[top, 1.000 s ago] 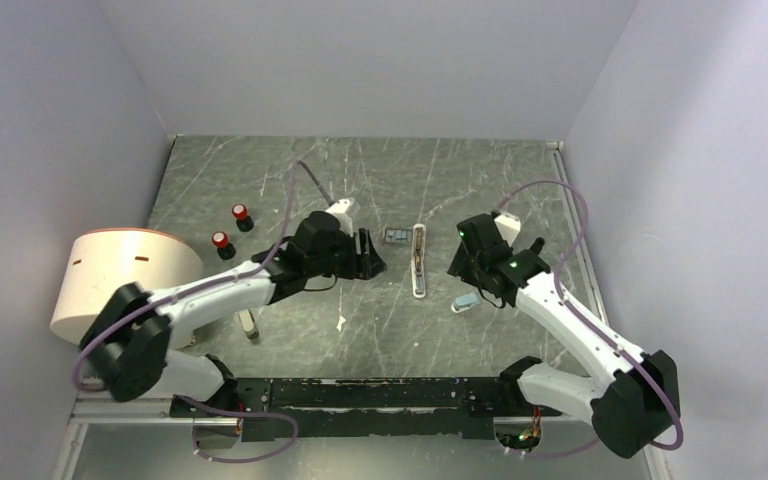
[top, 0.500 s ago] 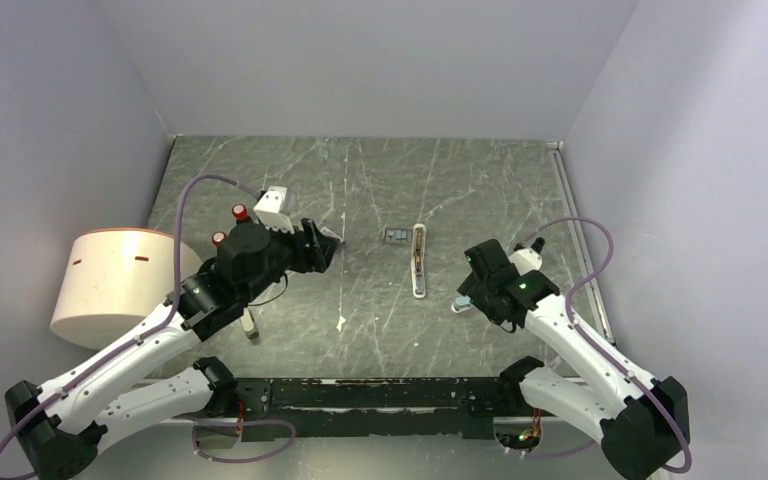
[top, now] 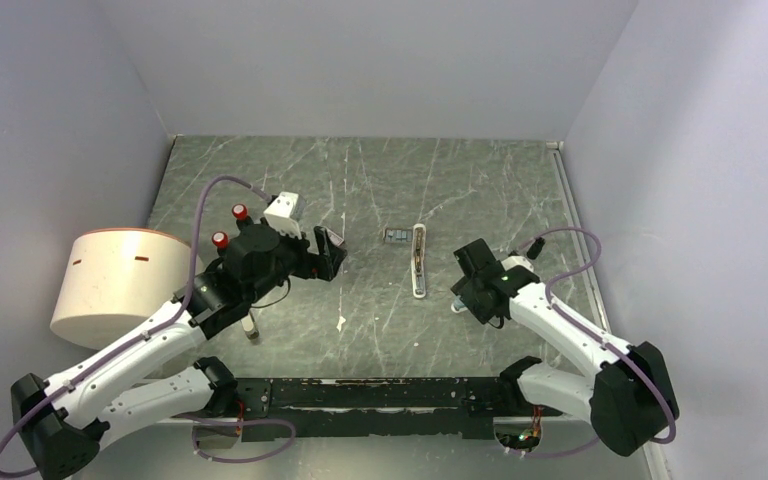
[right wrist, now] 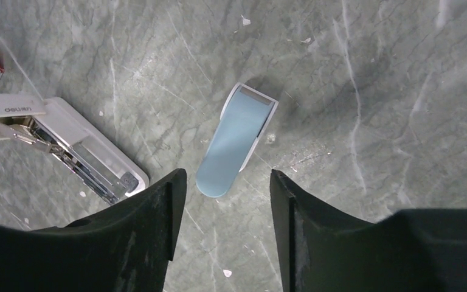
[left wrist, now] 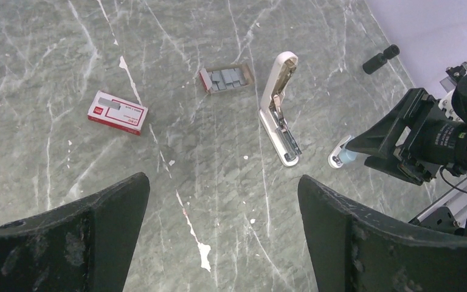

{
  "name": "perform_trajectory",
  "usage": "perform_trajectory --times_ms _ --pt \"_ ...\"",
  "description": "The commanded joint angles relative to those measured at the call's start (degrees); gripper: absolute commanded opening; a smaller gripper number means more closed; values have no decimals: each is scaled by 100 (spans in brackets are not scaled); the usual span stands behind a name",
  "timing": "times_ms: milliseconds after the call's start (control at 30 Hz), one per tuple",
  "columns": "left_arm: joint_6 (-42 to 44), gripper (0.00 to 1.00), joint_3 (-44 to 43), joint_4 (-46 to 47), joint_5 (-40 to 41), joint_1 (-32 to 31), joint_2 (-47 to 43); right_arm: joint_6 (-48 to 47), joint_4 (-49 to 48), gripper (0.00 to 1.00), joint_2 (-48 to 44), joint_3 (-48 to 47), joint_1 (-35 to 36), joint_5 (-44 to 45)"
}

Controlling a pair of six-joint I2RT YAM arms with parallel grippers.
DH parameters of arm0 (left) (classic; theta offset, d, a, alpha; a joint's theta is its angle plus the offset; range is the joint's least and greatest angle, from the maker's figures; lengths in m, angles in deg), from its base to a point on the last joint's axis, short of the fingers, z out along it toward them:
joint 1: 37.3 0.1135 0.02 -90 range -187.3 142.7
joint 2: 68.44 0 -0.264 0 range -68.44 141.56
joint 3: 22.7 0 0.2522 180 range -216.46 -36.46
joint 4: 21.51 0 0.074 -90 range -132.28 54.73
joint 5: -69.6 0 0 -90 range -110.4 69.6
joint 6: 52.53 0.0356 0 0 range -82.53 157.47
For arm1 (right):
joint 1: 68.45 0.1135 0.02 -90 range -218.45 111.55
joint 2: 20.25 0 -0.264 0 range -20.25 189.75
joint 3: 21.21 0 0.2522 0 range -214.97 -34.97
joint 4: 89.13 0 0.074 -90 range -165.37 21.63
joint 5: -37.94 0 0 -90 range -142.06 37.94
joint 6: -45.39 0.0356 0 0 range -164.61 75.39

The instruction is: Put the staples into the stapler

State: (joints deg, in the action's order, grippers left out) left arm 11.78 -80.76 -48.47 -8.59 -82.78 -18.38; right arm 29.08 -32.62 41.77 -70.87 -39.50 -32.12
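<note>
One white stapler [top: 250,327], long axis near-far, staples [left wrist: 227,76] crosswise

White arm links [top: 135,345], black joints [top: 250,255], looping purple cables [top: 565,230], scuffed matte-black fingers [left wrist: 79,243]

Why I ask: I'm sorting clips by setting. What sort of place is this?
Probably a robotics lab cell: a grey marbled tabletop boxed in by plain walls, a left arm and right arm bolted at its edge, and a long white stapler laid out.

Grey staples [left wrist: 227,78], white stapler [top: 250,325] close together
</note>
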Motion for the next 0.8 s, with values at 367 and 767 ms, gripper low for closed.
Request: perform_trajectory --times_ms 367,767 --pt "7 94 -5 197 -683 -5 664 -168 -793 28 301 308 -98 -309" --pt "-1049 92 258 951 -1964 -13 1824 -1764 -1274 10 -70 314 -215 -1530"
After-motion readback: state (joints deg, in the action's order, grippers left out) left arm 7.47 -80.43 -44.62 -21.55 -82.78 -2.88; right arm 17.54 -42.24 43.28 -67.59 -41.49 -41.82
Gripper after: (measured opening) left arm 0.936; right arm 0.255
